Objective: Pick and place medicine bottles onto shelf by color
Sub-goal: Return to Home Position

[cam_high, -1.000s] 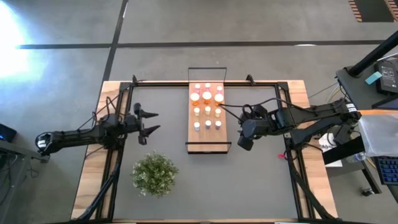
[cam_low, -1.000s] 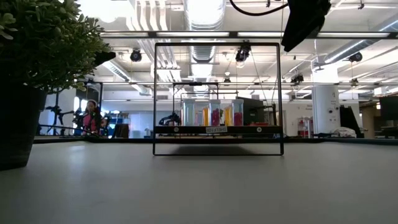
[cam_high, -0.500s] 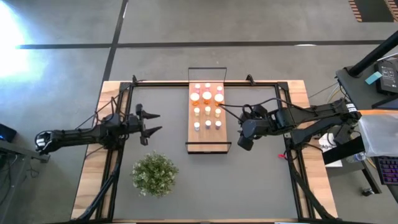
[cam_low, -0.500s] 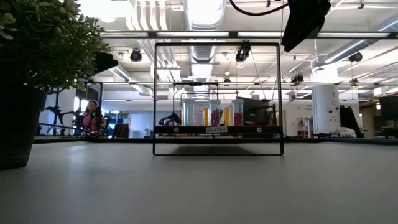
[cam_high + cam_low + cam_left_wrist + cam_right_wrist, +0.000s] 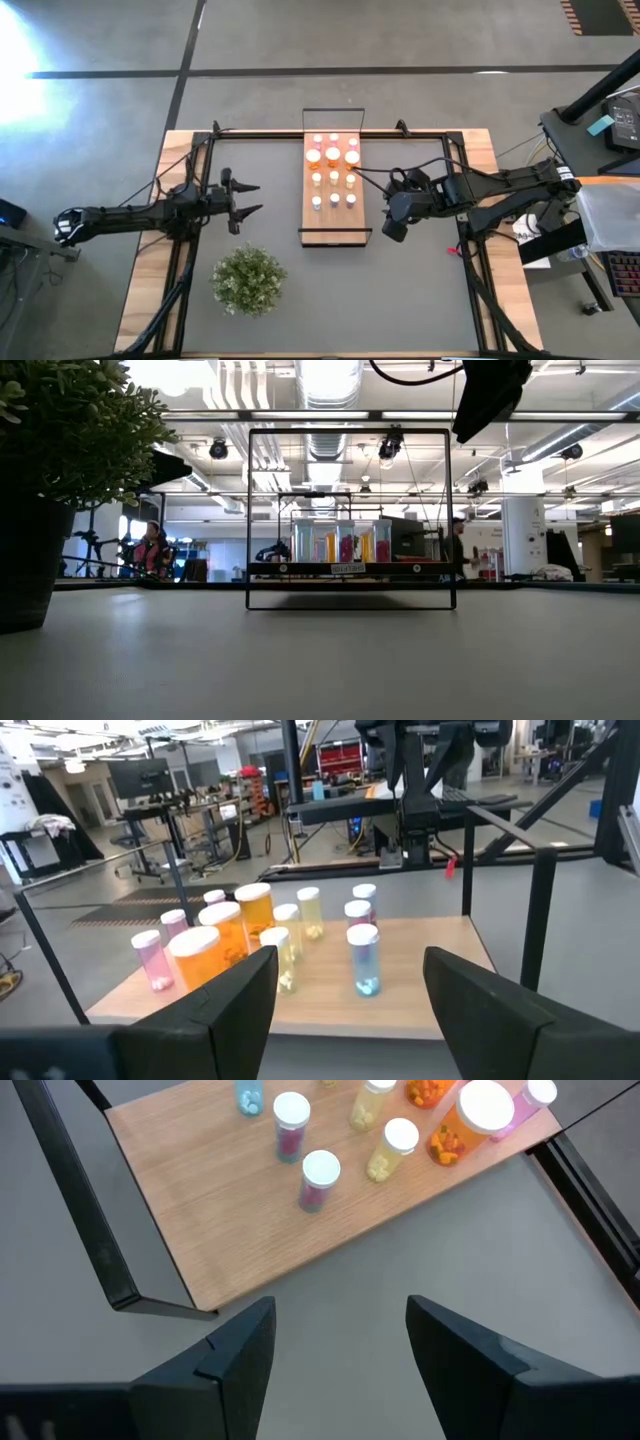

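l pincer (image 5: 256, 196) & r pincer (image 5: 393, 230) half open, empty, beside shelf (image 5: 335, 225)

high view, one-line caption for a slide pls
Medicine bottles stand on the shelf; left gripper and right gripper open either side.

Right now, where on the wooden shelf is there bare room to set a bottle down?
Free: the strip of the long light-brown wooden shelf between the last small white-capped medicine bottles and the black wire frame toward the bushy green plant. Crowded: the rest, bottles in three columns.
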Robot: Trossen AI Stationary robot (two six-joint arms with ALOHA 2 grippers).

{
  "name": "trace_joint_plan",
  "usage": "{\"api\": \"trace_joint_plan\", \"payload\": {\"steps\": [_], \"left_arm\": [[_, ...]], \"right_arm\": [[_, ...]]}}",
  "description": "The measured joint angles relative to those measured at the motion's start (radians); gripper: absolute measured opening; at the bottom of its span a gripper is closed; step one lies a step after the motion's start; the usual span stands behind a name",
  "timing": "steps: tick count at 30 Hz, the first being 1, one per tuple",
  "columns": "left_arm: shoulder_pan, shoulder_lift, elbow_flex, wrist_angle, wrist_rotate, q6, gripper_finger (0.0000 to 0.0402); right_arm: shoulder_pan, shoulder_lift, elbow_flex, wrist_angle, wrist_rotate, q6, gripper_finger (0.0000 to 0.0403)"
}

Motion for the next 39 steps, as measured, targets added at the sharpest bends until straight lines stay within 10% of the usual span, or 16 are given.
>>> {"api": "trace_joint_plan", "payload": {"steps": [39], "left_arm": [[0.0,0.207,-0.002,0.0,0.0,0.0,0.0235]], "right_arm": [[0.0,-0.132,0.0,-0.001,-0.01,0.001,0.0217]]}}
